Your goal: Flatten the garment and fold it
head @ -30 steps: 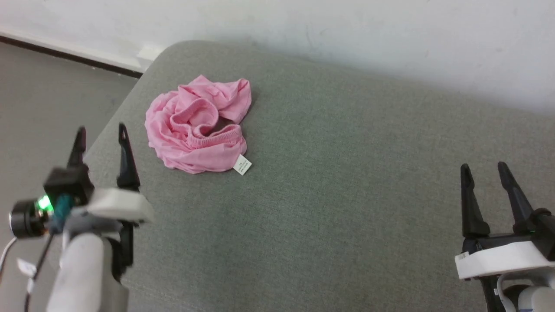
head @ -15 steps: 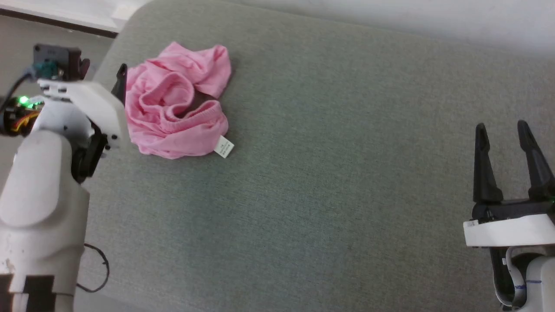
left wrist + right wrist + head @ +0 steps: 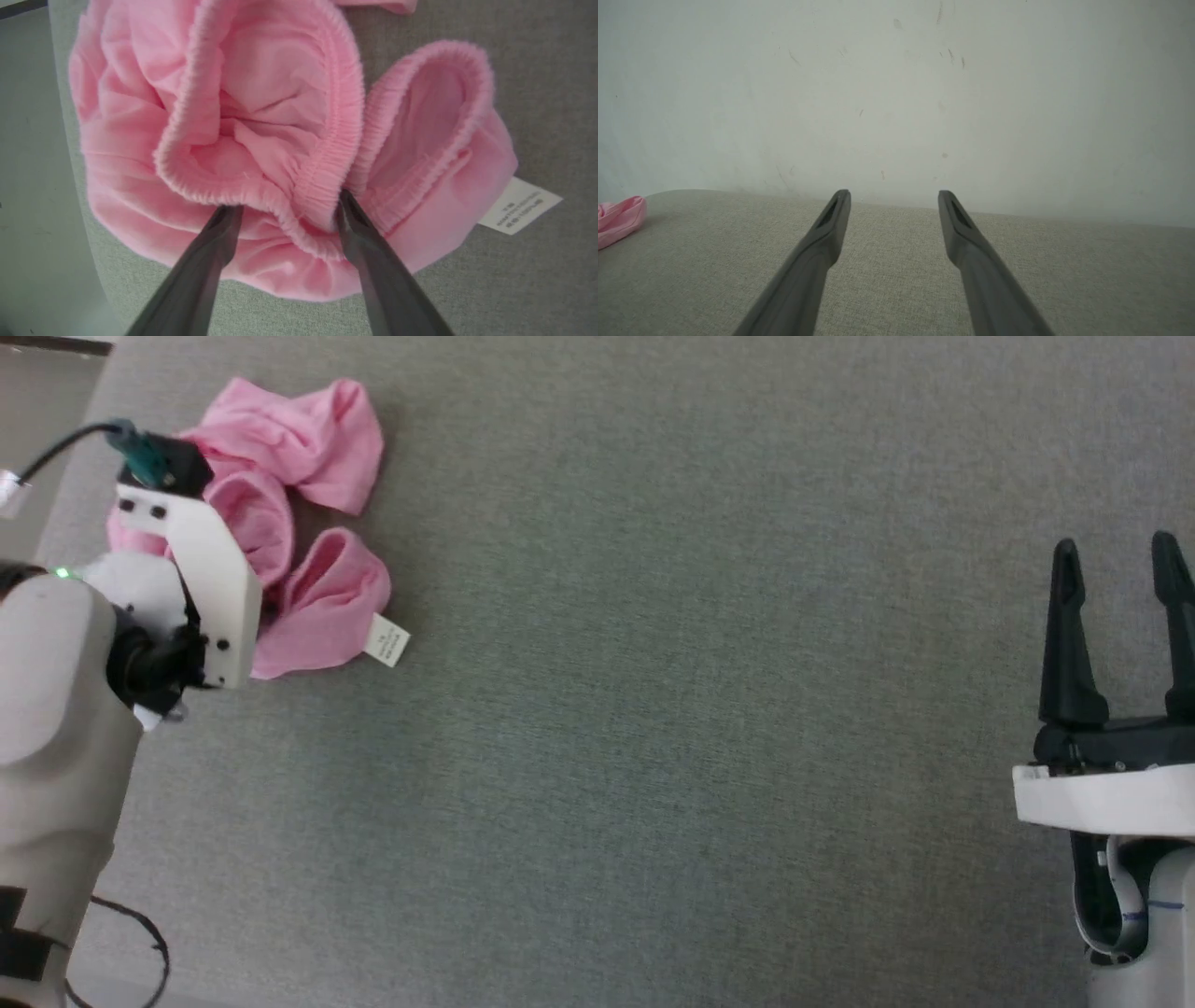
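The garment (image 3: 322, 597) lies crumpled at the far left of the grey cushion (image 3: 653, 709), close to its left edge. The left end effector (image 3: 285, 212) is wide, its fingertips touching the fabric, with a fold of the waistband (image 3: 327, 154) between them. The white label (image 3: 386, 642) sticks out on the garment's right. Well apart, at the near right, the right end effector (image 3: 1116, 546) is wide and holds nothing.

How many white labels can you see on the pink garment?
1. The white label sticks out at the garment's lower right edge in the head view, resting on the grey cushion; more could be hidden inside the crumpled folds.
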Available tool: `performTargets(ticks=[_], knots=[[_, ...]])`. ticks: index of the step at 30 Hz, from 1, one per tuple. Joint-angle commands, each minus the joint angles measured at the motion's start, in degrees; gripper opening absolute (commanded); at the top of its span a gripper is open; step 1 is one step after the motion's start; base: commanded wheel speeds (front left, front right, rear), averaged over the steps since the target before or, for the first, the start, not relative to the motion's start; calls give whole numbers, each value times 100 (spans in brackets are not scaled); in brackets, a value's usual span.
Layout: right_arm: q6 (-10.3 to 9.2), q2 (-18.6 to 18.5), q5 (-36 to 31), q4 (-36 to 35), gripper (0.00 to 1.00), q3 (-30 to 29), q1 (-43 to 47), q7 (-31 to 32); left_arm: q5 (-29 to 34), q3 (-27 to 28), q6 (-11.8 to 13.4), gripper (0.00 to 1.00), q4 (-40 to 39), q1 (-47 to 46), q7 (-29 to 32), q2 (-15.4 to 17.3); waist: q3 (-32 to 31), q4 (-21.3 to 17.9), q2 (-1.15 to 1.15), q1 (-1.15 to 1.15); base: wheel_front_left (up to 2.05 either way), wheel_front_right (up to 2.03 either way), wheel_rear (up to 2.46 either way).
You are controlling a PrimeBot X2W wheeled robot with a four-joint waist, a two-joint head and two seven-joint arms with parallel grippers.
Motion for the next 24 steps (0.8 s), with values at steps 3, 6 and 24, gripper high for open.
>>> performTargets(ticks=[3,6,24], knots=[[-12,14,5,-74,100,-12,-165,-80,-222,-359,-63,100,273,-117,264,110,321,-192,0,-1,0,0,0],[-12,15,-1,-82,100,-21,-241,-116,-417,-631,-82,100,512,-150,373,154,416,-176,0,-1,0,0,0],[-12,15,214,98,100,-117,155,-127,-548,-1684,-89,0,-330,-1241,-1216,723,-816,164,0,-1,0,0,0]])
